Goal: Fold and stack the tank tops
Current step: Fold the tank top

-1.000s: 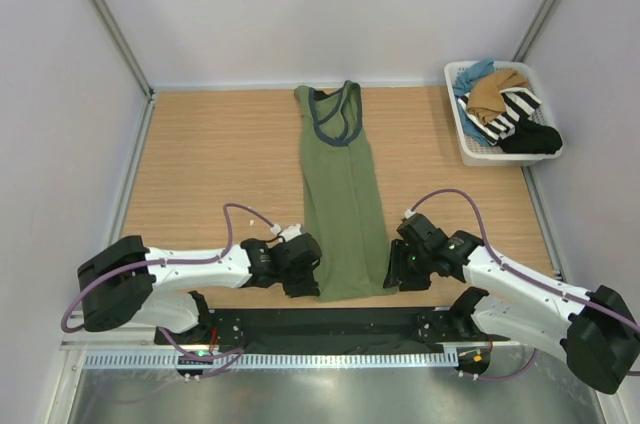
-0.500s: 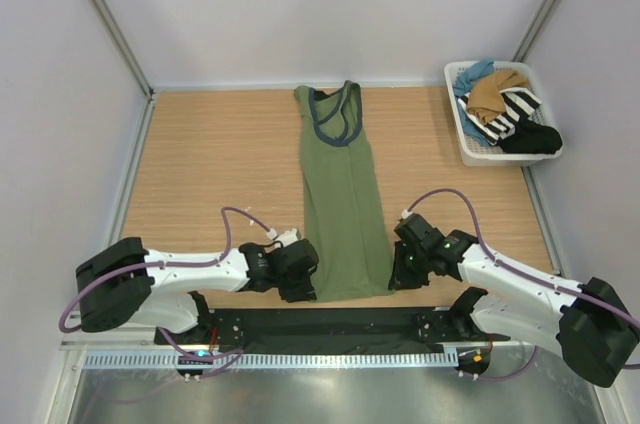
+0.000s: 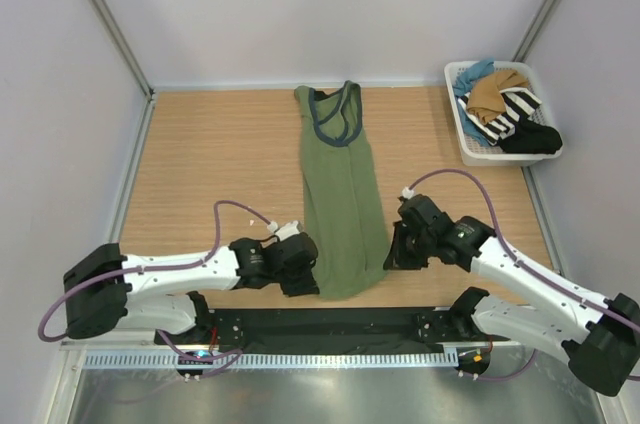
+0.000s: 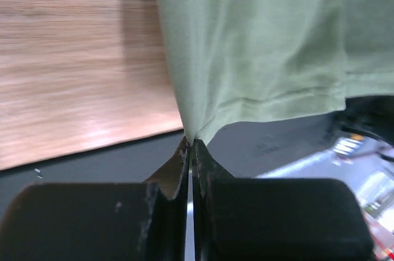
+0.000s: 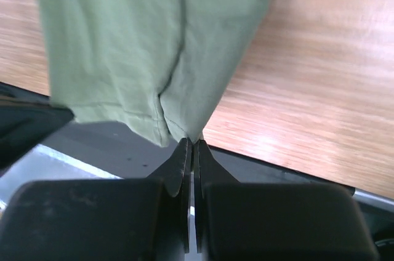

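An olive green tank top (image 3: 340,194) with dark blue-grey trim lies lengthwise down the middle of the wooden table, neck at the far end. My left gripper (image 3: 303,282) is shut on its near left hem corner (image 4: 192,133). At the near right hem corner (image 5: 197,136) my right gripper (image 3: 392,256) is shut on the cloth too. Both corners are lifted a little off the table, and the hem (image 4: 289,98) sags between them. A tan-brown tank top (image 3: 492,92) lies crumpled in the white basket (image 3: 466,140) at the far right.
The basket also holds a black-and-white striped garment (image 3: 508,110), a black garment (image 3: 530,137) and a bit of blue cloth (image 3: 470,78). A black base plate (image 3: 330,324) runs along the table's near edge under the arms. Walls close in both sides.
Both grippers have closed on the green top's near hem corners. The hem has drawn in and risen slightly, and the right arm has shifted away from the near edge.
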Robot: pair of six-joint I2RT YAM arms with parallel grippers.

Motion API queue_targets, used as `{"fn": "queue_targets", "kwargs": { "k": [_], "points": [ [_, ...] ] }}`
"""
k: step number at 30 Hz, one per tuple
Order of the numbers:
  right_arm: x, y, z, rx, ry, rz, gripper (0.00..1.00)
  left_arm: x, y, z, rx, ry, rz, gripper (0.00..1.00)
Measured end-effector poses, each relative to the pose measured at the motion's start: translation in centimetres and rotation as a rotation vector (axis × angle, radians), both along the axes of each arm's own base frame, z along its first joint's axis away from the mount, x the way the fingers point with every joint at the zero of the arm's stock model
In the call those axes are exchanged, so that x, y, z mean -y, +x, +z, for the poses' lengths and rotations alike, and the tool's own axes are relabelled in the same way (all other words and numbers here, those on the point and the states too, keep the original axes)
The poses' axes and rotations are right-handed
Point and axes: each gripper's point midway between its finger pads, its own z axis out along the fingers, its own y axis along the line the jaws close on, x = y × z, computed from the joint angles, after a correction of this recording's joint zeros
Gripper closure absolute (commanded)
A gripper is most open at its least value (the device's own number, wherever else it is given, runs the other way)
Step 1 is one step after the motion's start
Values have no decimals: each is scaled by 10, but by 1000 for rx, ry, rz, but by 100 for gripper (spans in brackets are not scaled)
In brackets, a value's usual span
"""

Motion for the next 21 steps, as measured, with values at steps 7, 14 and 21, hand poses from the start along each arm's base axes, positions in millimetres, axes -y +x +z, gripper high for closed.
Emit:
{"fn": "queue_targets", "kwargs": {
  "k": [7, 14, 21],
  "points": [
    [-6, 34, 33, 108, -50, 18, 99, 2, 48, 52, 59, -164, 93, 100],
    [-3, 86, 35, 109, -141, -7, 99, -18, 111, 68, 86, -126, 161, 100],
    [-9, 162, 52, 147, -140, -42, 99, -23, 176, 74, 92, -89, 167, 100]
  ]
}}
